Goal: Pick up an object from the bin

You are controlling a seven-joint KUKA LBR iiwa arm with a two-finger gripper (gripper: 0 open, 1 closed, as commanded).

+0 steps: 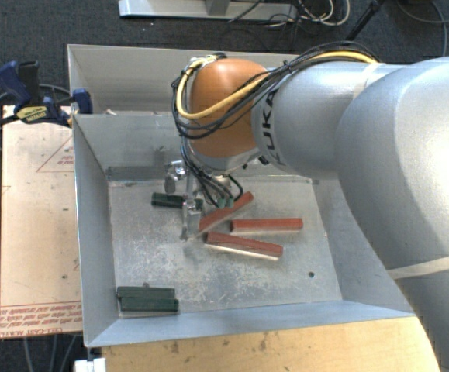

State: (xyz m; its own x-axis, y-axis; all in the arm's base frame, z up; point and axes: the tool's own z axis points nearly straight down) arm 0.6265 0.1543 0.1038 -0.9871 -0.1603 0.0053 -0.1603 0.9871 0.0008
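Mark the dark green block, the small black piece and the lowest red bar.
dark green block [146,300]: camera view, top face.
small black piece [164,201]: camera view, its middle.
lowest red bar [243,243]: camera view, mid-length.

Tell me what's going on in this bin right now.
A robot arm reaches into the grey metal bin from the right. Its claw is down near the bin floor, at the left ends of three reddish-brown bars that lie close together in the middle. A dark green block lies by itself near the front left corner. Nothing looks lifted, and I cannot tell whether the claw has hold of a bar.
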